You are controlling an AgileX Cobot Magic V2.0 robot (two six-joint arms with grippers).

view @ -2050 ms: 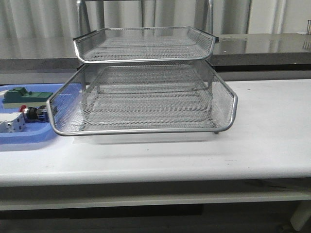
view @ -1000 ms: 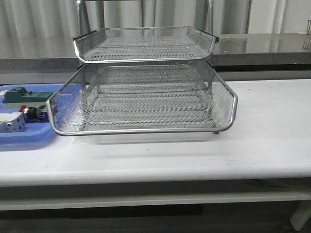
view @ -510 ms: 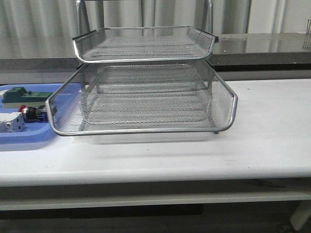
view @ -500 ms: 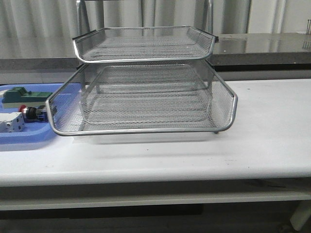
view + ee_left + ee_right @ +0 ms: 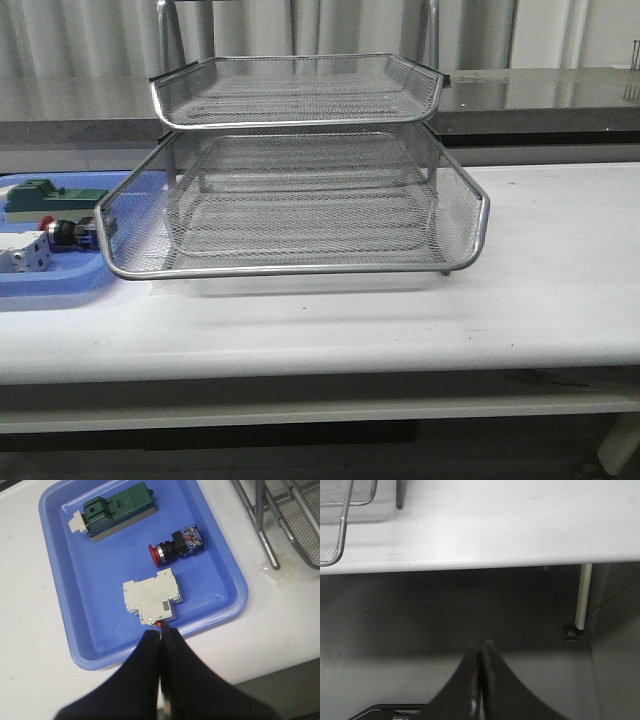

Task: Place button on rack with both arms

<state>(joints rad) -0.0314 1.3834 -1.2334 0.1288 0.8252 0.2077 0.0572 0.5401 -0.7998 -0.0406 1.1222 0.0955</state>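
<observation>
Button [image 5: 177, 545] lies on its side in the blue tray [image 5: 60, 605] at the table's left end, between a green block [image 5: 115, 510] and a white-grey block [image 5: 152, 596]. My left gripper [image 5: 161, 635], jaws pressed together and empty, hangs beyond the white-grey block from the button. Rack [image 5: 300, 190] stands mid-table. My right gripper [image 5: 481, 652], seemingly closed too, hangs past the table's [image 5: 520, 520] edge.
</observation>
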